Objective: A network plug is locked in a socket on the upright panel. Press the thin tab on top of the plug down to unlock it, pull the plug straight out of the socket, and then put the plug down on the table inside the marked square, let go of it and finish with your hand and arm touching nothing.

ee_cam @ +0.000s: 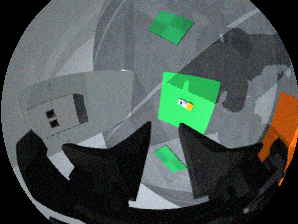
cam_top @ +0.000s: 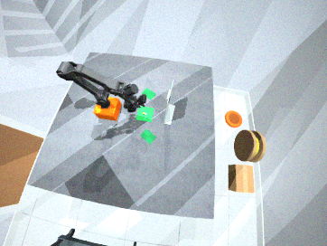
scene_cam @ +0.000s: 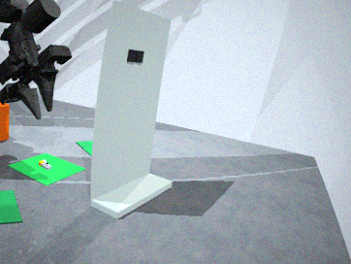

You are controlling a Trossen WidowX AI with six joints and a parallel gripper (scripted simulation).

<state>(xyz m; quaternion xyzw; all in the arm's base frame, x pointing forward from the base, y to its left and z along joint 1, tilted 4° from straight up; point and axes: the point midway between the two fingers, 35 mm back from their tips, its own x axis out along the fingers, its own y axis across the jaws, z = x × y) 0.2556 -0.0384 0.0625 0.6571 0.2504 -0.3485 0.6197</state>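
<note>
We find the plug (scene_cam: 45,164) already out of the socket (scene_cam: 135,56), lying flat on the middle green square (scene_cam: 46,169) on the table (scene_cam: 242,214), with two more green patches near it. Our gripper (scene_cam: 40,104) hangs above and to one side of that square, touching nothing that we can see; its fingers stand part-way apart with only air between them, and in the wrist view the plug lies on the table beyond the tips, well apart from them. The socket in the upright panel (scene_cam: 128,112) shows as a dark, vacant slot. We judge the plug to be very light and made of hard, smooth plastic, so it could skid or tip at a slight nudge, and its thin tab looks like the part most easily bent or snapped. If we had to take hold again, we would close on the two long flat sides of the body, keeping off the tab. An orange block (cam_top: 107,108) sits under the arm (cam_top: 88,81) as its base.
</note>
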